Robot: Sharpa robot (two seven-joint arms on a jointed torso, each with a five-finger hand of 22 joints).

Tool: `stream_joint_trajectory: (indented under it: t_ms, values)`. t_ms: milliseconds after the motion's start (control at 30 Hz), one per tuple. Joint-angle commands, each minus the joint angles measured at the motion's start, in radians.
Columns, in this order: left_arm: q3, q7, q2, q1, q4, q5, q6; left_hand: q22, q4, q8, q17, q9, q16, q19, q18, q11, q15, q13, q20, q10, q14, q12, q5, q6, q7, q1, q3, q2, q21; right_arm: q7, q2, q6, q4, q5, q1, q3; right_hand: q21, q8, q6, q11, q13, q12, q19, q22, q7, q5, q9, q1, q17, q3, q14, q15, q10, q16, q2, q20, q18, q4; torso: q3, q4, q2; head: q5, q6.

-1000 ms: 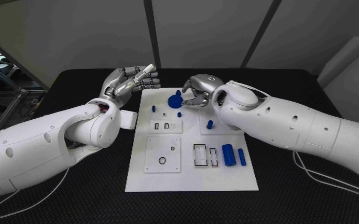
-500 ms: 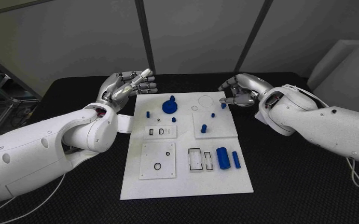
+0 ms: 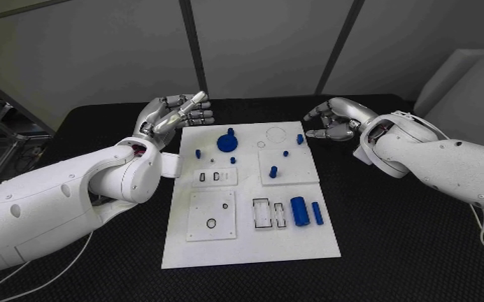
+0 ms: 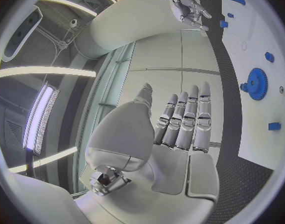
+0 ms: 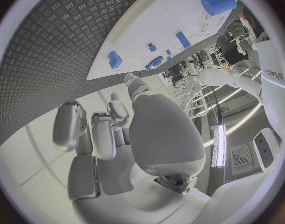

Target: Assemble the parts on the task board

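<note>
The white task board point(image 3: 252, 242) lies in the middle of the black table. A blue gear point(image 3: 228, 142) with a peg beside it stands near its far edge, also seen as the gear point(image 4: 258, 83) in the left wrist view. Small blue pegs point(image 3: 273, 172) stand around it. A blue cylinder point(image 3: 299, 211) and a blue bar point(image 3: 317, 212) lie on the board's right side. My left hand point(image 3: 177, 113) hovers off the far left corner, fingers straight and together, holding nothing. My right hand point(image 3: 333, 119) hovers off the far right corner, fingers loosely bent and apart, empty.
Two small white inset plates point(image 3: 212, 214) with slots sit on the board's left half, and open rectangular slots point(image 3: 271, 213) lie beside the cylinder. A round recess point(image 3: 276, 134) is at the far edge. Black table point(image 3: 403, 246) surrounds the board.
My right hand has drawn back from the gear to the right, off the board. The gear stays on the board. The left hand has barely moved; the camera view shifted.
</note>
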Motion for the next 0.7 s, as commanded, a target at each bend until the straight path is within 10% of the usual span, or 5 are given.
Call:
stream_joint_trajectory:
  t_ms: [33, 700]
  values:
    - [0.001, 0.002, 0.004, 0.001, -0.001, -0.003, 0.020, -0.001, -0.006, -0.003, 0.001, 0.002, -0.007, 0.002, -0.033, -0.002, 0.006, 0.001, 0.007, 0.000, 0.002, 0.001, 0.000, 0.002, 0.032, 0.006, -0.002, -0.001, -0.007, 0.022, 0.015, 0.040, -0.021, 0.007, -0.001, 0.001, -0.004, -0.005, 0.007, 0.000, 0.001, -0.005, -0.004, 0.001, -0.001, 0.005, -0.001, 0.008, 0.143, 0.000, 0.076, 0.000, -0.006, -0.002, 0.003, -0.001, 0.007, -0.005, 0.0003, 0.0002, 0.002, 0.001, -0.003]
    - [0.001, 0.000, 0.008, 0.001, -0.010, -0.003, 0.021, -0.001, -0.006, -0.003, 0.001, 0.002, -0.007, 0.002, -0.033, -0.002, 0.006, 0.001, 0.007, 0.000, 0.002, 0.001, 0.000, 0.002, 0.032, 0.006, -0.002, -0.001, -0.007, -0.019, 0.065, 0.124, -0.086, -0.042, -0.021, 0.001, -0.003, 0.000, 0.022, -0.001, 0.010, 0.003, -0.001, 0.005, -0.001, -0.015, 0.000, 0.015, 0.154, -0.001, 0.079, 0.000, 0.002, 0.004, 0.007, -0.002, 0.006, -0.012, 0.0020, 0.0027, 0.003, 0.005, -0.011]
